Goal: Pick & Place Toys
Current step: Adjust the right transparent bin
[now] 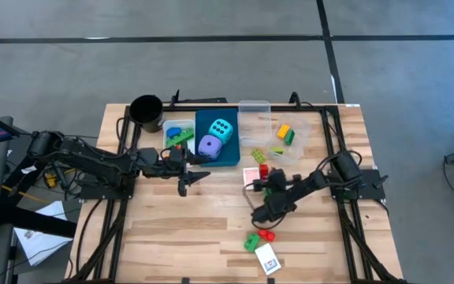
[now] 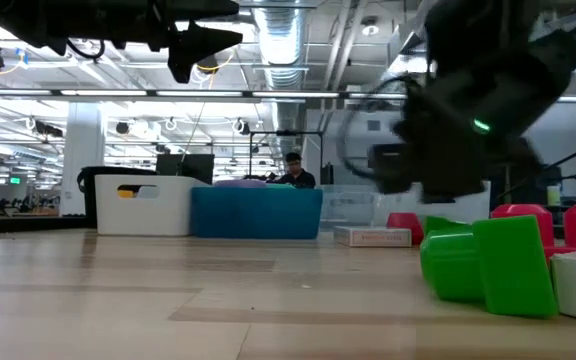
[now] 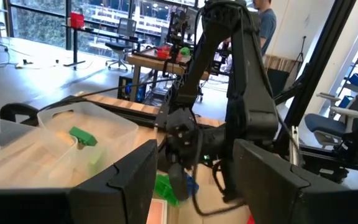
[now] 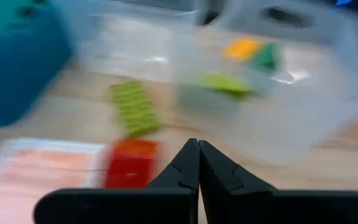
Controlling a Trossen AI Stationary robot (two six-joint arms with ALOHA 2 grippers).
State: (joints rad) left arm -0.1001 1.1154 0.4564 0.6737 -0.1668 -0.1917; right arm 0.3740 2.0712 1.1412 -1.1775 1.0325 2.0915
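Hovering: left gripper hangs above the table just in front of the blue bin, its fingers apart with nothing seen between them.
Right gripper: right gripper sits low over the wood near the table's middle right, its fingers pressed together with nothing between them.
Blue bin contents: cyan die and purple die lie side by side inside, touching.
White bin: white bin stands against the blue bin's left wall, with blue and green bricks inside.
Clear bin: clear bin is right of the blue bin, holding an orange brick and a green brick; a second, smaller clear bin sits between it and the blue bin.
Loose toys, mid table: yellow-green brick and red brick lie on the wood between the blue and clear bins, beside a pink card.
Loose toys, near edge: green block, small red bricks and a white card cluster close to the front edge.
Black cup: black cup stands at the far left corner.
Open room: bare wood spreads across the front left, ahead of the left gripper.
Edges: black frame rails run along both sides.
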